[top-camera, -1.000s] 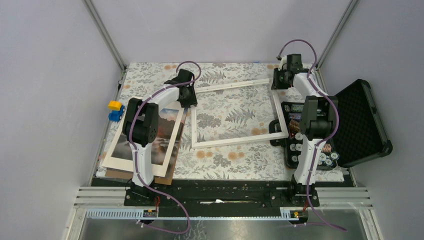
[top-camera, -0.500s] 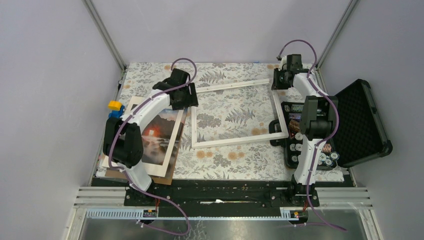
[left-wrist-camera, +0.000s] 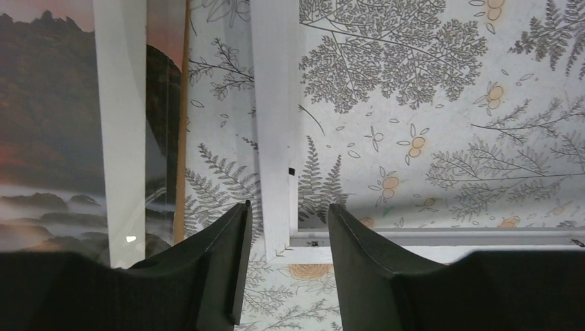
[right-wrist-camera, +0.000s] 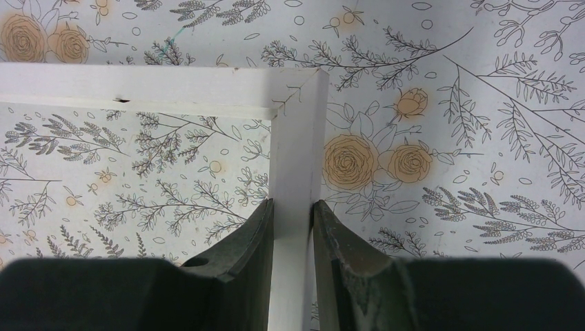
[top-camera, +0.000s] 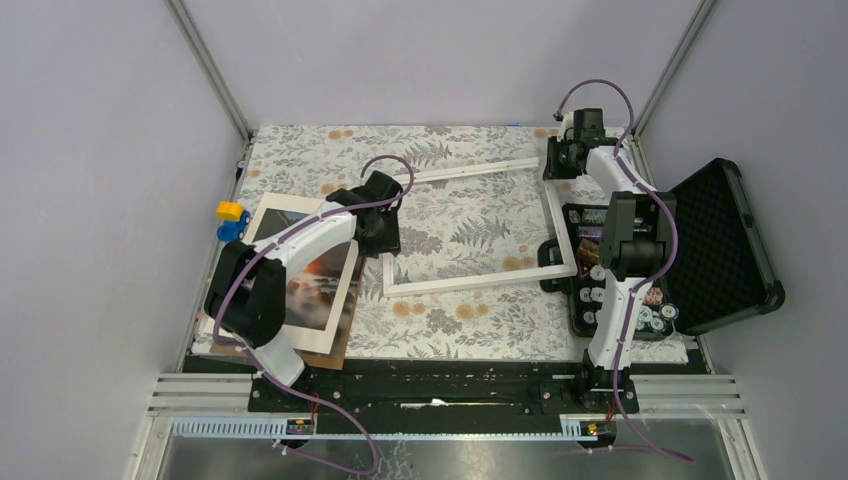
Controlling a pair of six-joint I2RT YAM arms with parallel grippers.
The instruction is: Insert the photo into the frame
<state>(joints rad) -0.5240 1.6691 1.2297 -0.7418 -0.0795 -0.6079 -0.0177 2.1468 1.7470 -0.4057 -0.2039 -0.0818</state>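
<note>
Frame is the biggest piece on the floral tablecloth: thin white bars, see-through middle, lying flat and a bit skewed in the centre-right of the table. You can see the fern print straight through it. Its near-right corner ends up right at the edge of the open black case on the right, lid flipped back.

Next down in size is the stack on the left side, well apart from the frame's opening. A white mat lies on top, and the photo sits under it, with dark hills, an orange glow and misty water showing through the window. So the photo is not in the frame, just beside its left bar. The left wrist view shows a strip of the print poking out past the mat's bar too. A brown backing board peeks out underneath.

Right gripper is pinched onto the frame's right bar close to the far-right corner, both fingers tight against the wood. Left gripper hangs over the left bar near the near-left corner, jaws partly spread with the bar between them and a clear gap on one side, so no grip.

Smallest: a blue and yellow toy car at the left table edge.
</note>
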